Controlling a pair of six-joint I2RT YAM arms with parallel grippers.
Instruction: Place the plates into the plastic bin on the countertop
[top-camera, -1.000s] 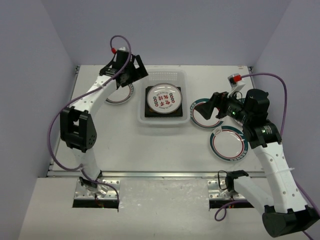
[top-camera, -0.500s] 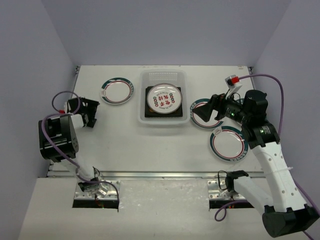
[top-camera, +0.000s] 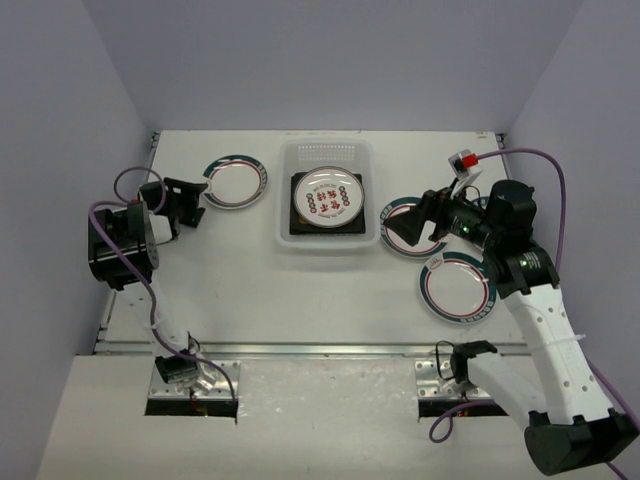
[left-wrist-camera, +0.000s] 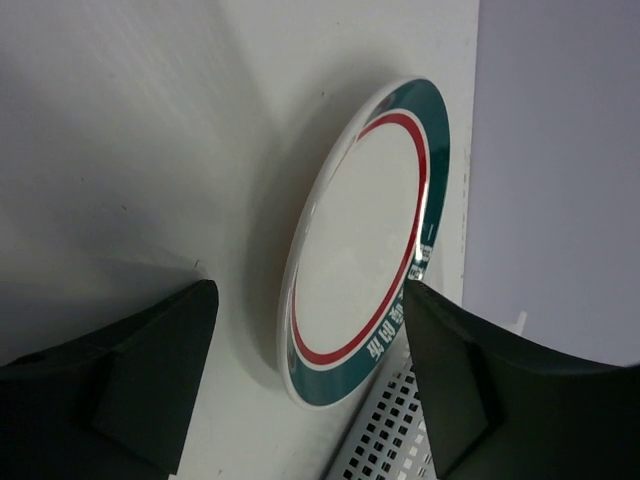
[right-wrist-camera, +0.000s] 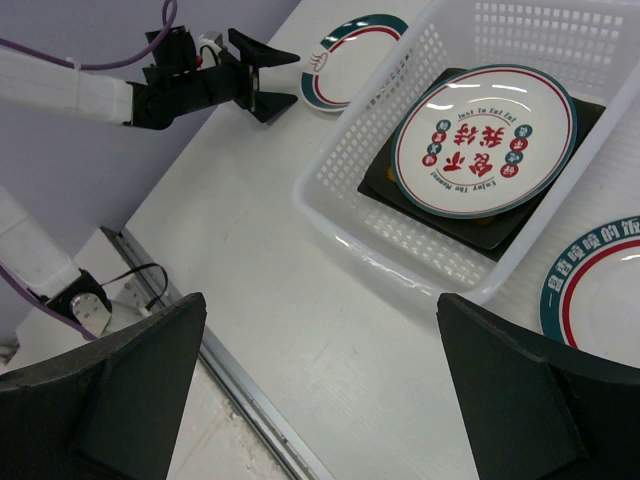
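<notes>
The plastic bin (top-camera: 325, 236) stands at the back middle of the countertop (top-camera: 250, 285). It holds a dark square plate (top-camera: 300, 226) with the red-patterned round plate (top-camera: 327, 197) on top. A round white plate with a green-red rim (top-camera: 236, 181) lies left of the bin. My left gripper (top-camera: 197, 201) is open and empty, low on the table just left of that plate, which fills the left wrist view (left-wrist-camera: 365, 230) ahead of the open jaws (left-wrist-camera: 310, 390). My right gripper (top-camera: 405, 222) is open and empty above a second round plate (top-camera: 392, 226) right of the bin. A third round plate (top-camera: 458, 287) lies nearer.
The right wrist view shows the bin (right-wrist-camera: 400, 240), the red-patterned plate (right-wrist-camera: 485, 140), the left gripper (right-wrist-camera: 262, 82) and the table's metal front edge (right-wrist-camera: 230, 380). Grey walls close in the table on the left, back and right. Purple cables loop off both arms.
My left arm swung back from over the far-left plate to the table's left side, then moved toward that plate's left rim. The right arm barely moved.
</notes>
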